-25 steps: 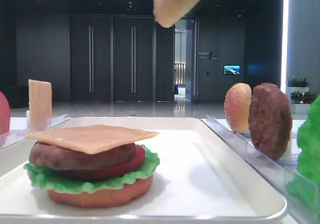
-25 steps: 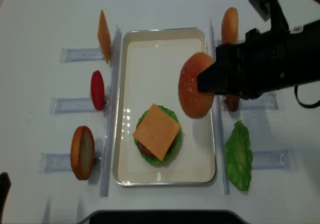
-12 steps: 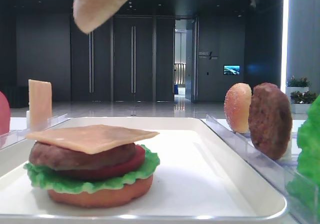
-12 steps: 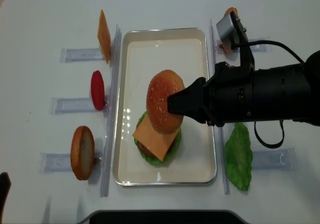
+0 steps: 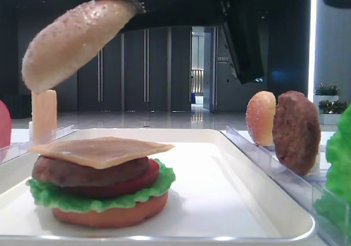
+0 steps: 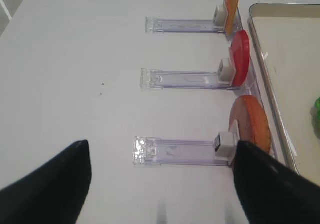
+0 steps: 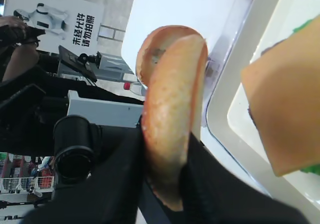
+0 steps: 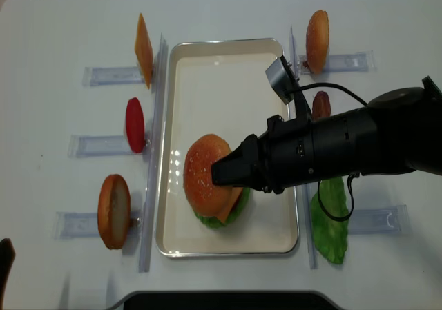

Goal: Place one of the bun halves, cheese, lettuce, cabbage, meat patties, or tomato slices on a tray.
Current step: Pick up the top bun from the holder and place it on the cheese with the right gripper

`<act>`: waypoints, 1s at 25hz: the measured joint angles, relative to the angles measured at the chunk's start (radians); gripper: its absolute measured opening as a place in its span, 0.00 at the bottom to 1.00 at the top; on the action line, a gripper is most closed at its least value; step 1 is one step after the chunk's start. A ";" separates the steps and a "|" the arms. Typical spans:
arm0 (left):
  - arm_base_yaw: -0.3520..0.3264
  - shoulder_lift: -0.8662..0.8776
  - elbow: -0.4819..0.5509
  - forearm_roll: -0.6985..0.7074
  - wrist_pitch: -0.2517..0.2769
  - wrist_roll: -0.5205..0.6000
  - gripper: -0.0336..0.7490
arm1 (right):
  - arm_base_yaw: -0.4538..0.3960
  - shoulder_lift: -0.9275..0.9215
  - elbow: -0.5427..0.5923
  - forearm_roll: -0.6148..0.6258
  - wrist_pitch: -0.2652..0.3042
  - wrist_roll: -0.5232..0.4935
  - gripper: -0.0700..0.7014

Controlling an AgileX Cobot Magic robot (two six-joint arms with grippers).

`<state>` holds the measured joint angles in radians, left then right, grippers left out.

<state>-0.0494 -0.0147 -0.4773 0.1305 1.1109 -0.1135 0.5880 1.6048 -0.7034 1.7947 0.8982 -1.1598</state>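
Observation:
A domed sesame top bun hangs tilted just above the stacked burger, with my right gripper shut on its edge; the black fingers pinch the bun from both sides. The stack on the white tray shows a cheese slice over a meat patty, tomato, lettuce and a flat bottom bun. The held bun is apart from the cheese. My left gripper is open over bare table left of the tray.
Clear holders flank the tray. On the left stand a cheese slice, a tomato slice and a flat bun. On the right are a small bun, a patty and a lettuce leaf.
My right gripper has carried the top bun leftward and downward, from over the tray's right edge to just above the stack. The left gripper has not visibly moved.

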 joint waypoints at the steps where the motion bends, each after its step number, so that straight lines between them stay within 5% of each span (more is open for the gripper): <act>1: 0.000 0.000 0.000 0.000 0.000 0.000 0.93 | 0.000 0.009 0.000 0.001 0.005 -0.008 0.30; 25: 0.000 0.000 0.000 0.000 0.000 0.000 0.93 | 0.000 0.136 -0.069 0.006 0.041 -0.121 0.30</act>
<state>-0.0494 -0.0147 -0.4773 0.1305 1.1109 -0.1135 0.5880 1.7408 -0.7728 1.8007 0.9389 -1.2806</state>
